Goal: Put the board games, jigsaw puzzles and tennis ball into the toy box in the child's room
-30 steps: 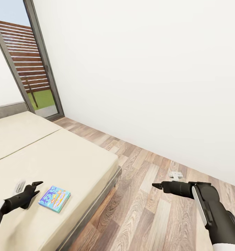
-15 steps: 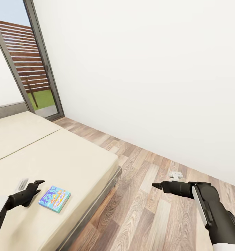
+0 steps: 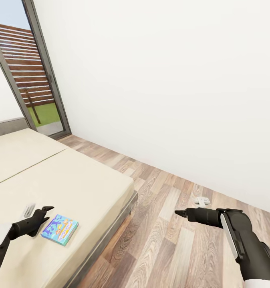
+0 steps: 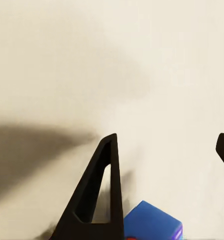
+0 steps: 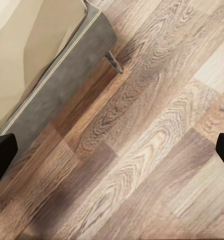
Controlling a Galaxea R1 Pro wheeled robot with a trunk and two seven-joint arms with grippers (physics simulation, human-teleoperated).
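The bed [image 3: 71, 180] has a big flat cream top with lots of bare room. One blue board game [image 3: 59, 229] lies flat near its edge, just beside the left gripper [image 3: 45, 211], whose fingers are spread wide. A small white part of the gripper sits close behind them. The right gripper [image 3: 179, 213] hangs over bare wood floor [image 3: 167, 248]. The white wall [image 3: 171, 88] stands behind.

The picture's edge cuts the flat light blue board game box [image 4: 152, 222] in the left wrist view (one corner shows); its cartoon print [image 3: 59, 228] is unreadable.
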